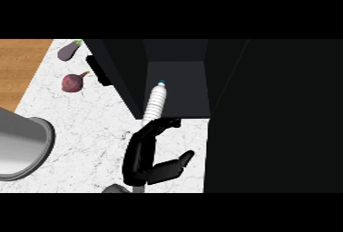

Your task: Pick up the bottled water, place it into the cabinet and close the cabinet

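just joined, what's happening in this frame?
One robot hand has its fingertips at the base of the bottled water, whose blue-capped top points into the open dark cabinet. The cabinet door stands open to the left. Which arm this is cannot be told from this view. On the marble counter to the left lie an eggplant and a red onion, with a grey metal pot at the left edge. The door is not yet closed.

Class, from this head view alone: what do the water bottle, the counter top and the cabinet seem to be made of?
Water bottle: probably plastic, white and opaque with ribbed sides and a blue cap.
Counter top: looks like polished marble or a marble-look stone, white with fine grey veins.
Cabinet: a matte black panel, material unclear; no grain shows.
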